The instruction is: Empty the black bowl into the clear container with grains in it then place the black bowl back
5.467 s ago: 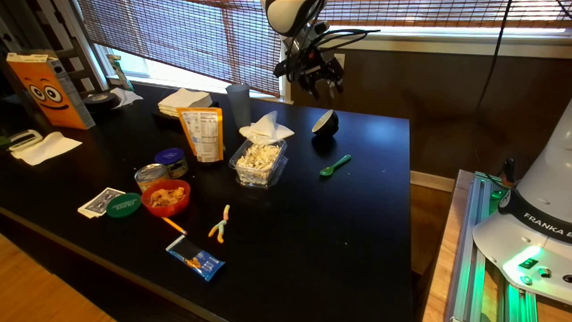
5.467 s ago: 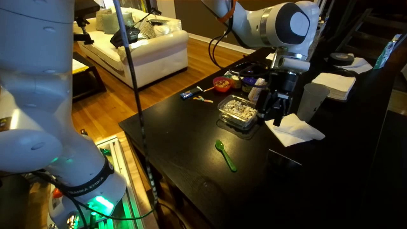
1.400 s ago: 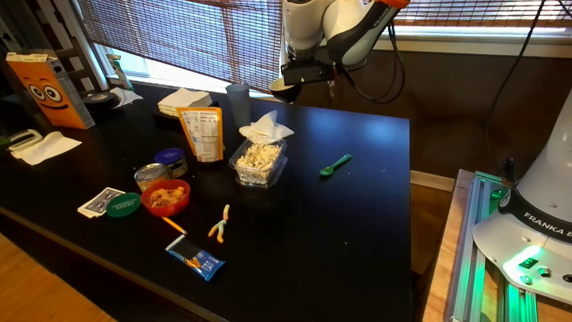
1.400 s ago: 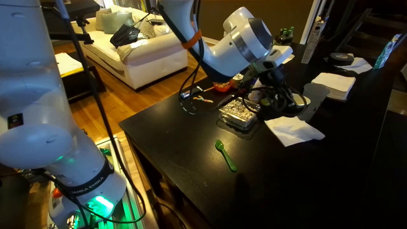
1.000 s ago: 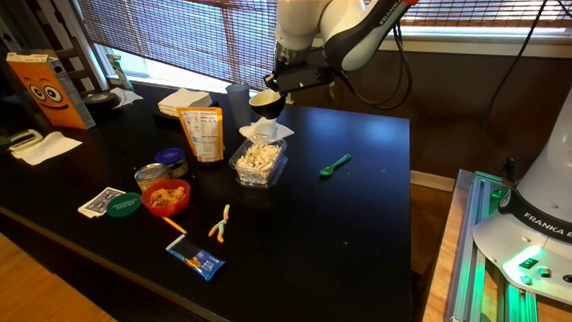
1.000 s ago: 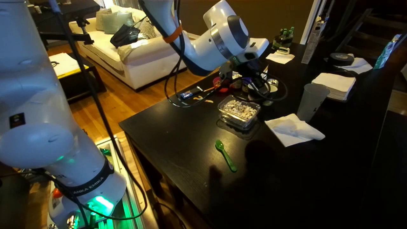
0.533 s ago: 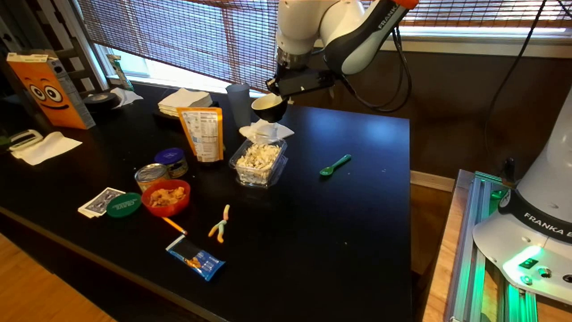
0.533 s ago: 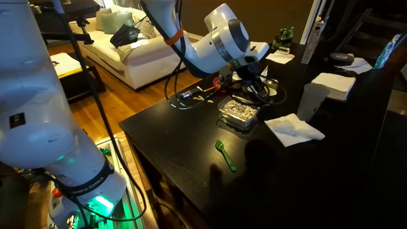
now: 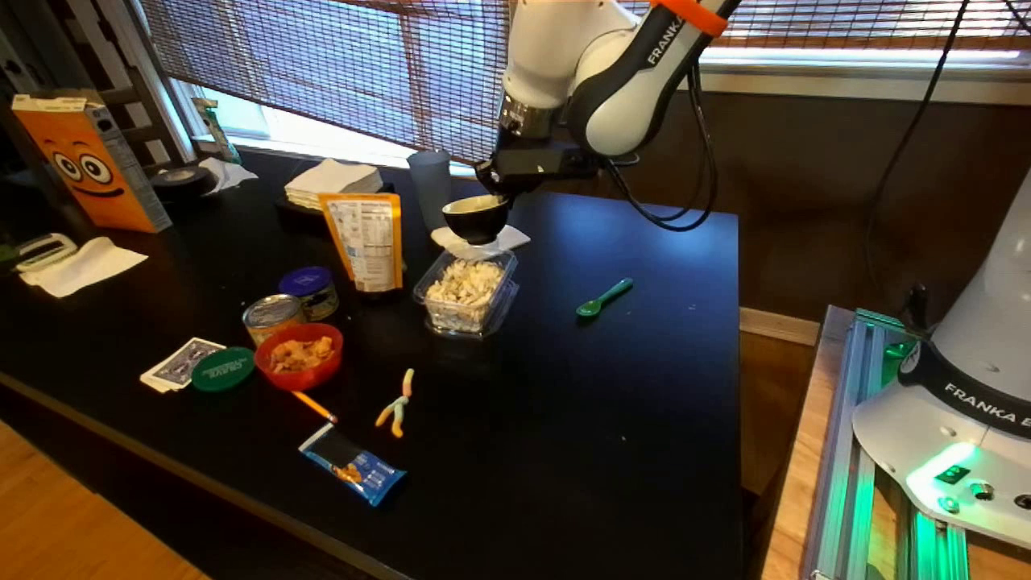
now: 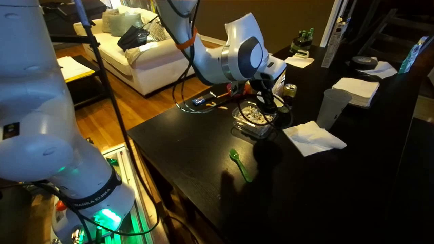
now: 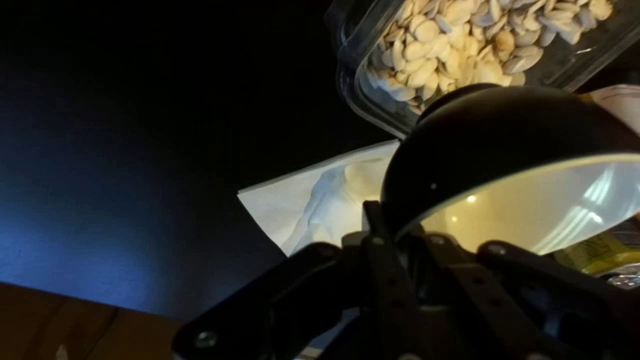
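Your fingers (image 11: 375, 218) are clamped on the rim of the black bowl (image 9: 475, 225), holding it aloft. Change: earlier it sat tilted on the table (image 9: 580, 443); versus half a second ago it's lower in an exterior view and closer to the clear container (image 10: 251, 128), mouth now a narrower ellipse. In your wrist view it overlaps the container's edge; can't tell how much is over the opening. Bowl: rounded, smooth dark outside, glossy pale inside with light streaks. Container: squarish clear plastic, rounded corners. Grains (image 11: 450, 50) in it: flat cream ovals, spread unevenly. Creased white napkin (image 11: 330, 200) just beside it. Green spoon (image 9: 609, 296), glossy, lies on the table.
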Controlling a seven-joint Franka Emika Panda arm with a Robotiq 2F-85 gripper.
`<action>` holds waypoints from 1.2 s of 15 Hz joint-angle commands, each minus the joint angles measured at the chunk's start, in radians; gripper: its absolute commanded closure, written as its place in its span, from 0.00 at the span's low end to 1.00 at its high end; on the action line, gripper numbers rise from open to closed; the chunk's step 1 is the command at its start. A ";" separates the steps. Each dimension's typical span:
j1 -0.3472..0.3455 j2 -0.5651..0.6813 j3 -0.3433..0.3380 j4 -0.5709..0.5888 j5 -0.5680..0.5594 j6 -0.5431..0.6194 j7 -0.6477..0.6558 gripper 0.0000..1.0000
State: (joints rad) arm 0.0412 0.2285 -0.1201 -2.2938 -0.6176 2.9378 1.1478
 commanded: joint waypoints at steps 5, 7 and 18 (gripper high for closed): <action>-0.391 0.045 0.467 -0.017 0.603 0.006 -0.463 0.98; -0.506 0.068 0.597 0.009 0.766 -0.030 -0.599 0.98; -0.580 0.098 0.562 0.125 1.311 -0.419 -1.080 0.98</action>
State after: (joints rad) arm -0.6252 0.3351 0.5415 -2.2185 0.5407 2.6401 0.1905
